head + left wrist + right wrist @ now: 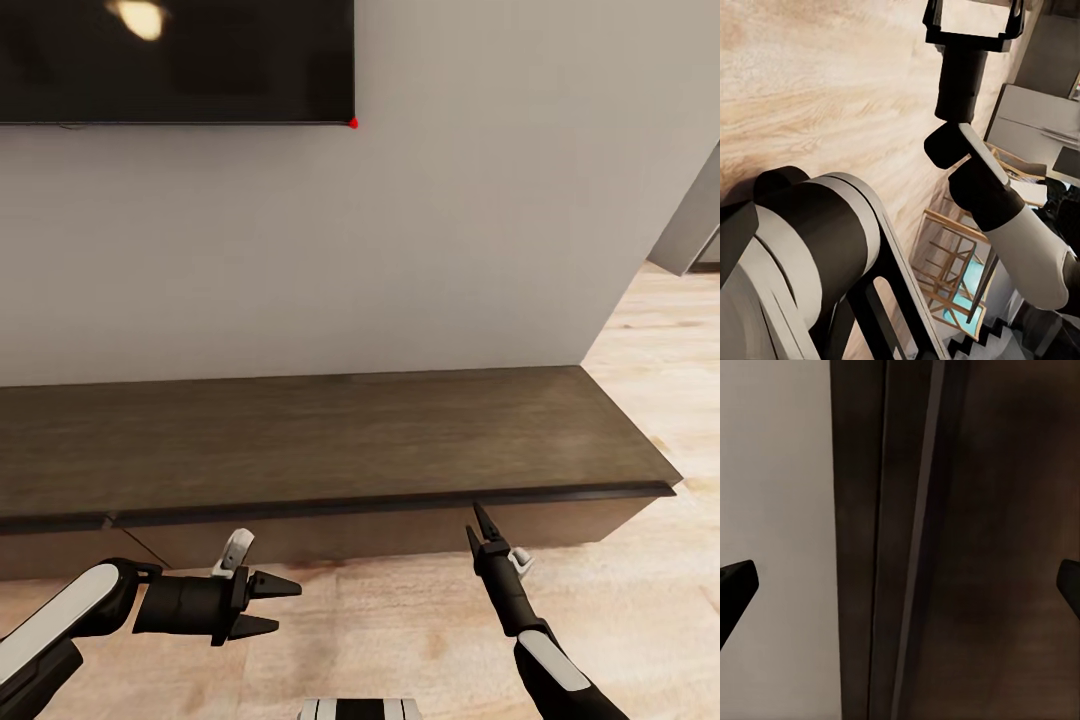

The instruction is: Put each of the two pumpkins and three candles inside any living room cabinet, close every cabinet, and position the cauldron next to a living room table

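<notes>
Dark-brown cabinet (330, 440): I'm holding right gripper (480, 524) spread at its front edge; left gripper (270, 605) hanging spread below.

Soft even light, lamp glare on the television (175, 60), slightly blurry renders.

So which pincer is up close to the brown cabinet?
The right pincer. Its tips reach the cabinet's front edge, just under the top slab. The left pincer hangs lower, over the floor, pointing sideways.

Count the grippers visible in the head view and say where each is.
2. The left gripper hangs over the floor before the cabinet; the right gripper points up at its front edge.
</notes>
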